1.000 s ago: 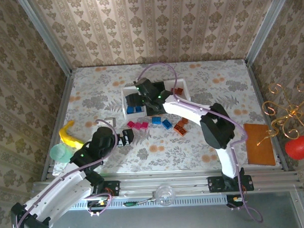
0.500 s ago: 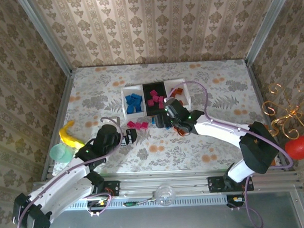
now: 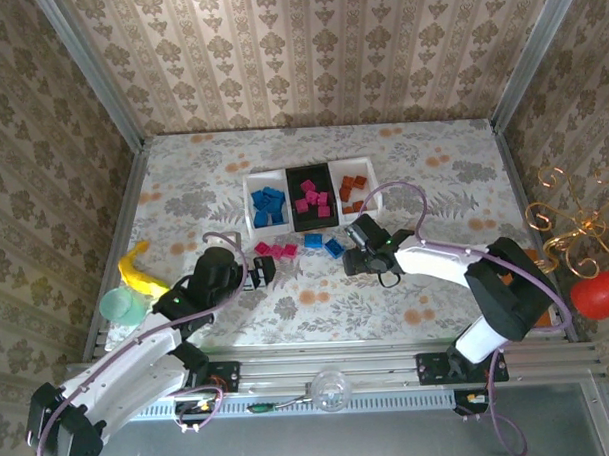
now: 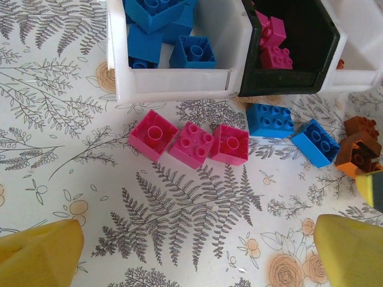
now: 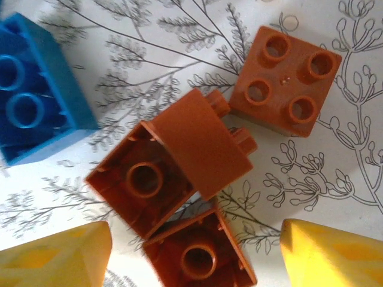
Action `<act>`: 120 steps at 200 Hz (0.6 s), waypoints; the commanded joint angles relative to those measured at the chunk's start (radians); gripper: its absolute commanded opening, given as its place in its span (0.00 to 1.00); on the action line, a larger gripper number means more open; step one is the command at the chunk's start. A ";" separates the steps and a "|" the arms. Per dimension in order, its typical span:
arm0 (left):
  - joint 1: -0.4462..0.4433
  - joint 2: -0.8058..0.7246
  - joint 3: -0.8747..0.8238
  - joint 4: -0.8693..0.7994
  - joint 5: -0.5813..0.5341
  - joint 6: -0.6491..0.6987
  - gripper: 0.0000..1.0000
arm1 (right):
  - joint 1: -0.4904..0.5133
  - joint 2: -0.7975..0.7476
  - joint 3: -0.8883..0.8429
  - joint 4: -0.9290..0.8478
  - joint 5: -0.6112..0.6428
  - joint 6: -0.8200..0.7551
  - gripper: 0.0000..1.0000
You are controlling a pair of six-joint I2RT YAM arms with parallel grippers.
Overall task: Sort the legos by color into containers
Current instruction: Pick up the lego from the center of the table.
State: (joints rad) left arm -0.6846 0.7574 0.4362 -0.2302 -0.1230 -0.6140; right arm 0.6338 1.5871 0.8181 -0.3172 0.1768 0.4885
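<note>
The containers stand in a row at the back: a white tray (image 3: 254, 202) of blue legos, a black tray (image 3: 293, 200) of pink ones, and a white tray (image 3: 371, 189) of orange-brown ones. Loose on the table lie three pink legos (image 4: 192, 143), two blue legos (image 4: 270, 119) and four orange-brown legos (image 5: 285, 81). My right gripper (image 5: 197, 260) is open, low over the orange-brown group. Its yellow fingertips (image 5: 54, 257) stand either side of an upside-down brick (image 5: 200, 254), with gaps on both sides. My left gripper (image 4: 194, 257) is wide open on the near side of the pink legos and holds nothing.
A yellow banana toy (image 3: 138, 271) and a teal cup (image 3: 117, 307) lie at the left edge beside my left arm. A gold wire stand (image 3: 575, 229) and a red object (image 3: 599, 296) sit outside the right wall.
My right arm swung from over the trays down to the orange-brown legos on the table, and its jaws have narrowed a little. My left gripper crept slightly towards the pink legos.
</note>
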 commanded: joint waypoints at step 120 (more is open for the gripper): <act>0.016 0.023 -0.004 0.056 0.046 0.023 1.00 | 0.065 -0.188 -0.009 -0.050 -0.129 -0.016 0.32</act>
State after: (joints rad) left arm -0.6769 0.7753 0.4248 -0.2104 -0.1020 -0.6128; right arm 0.6952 1.4986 0.7914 -0.3359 0.0845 0.4744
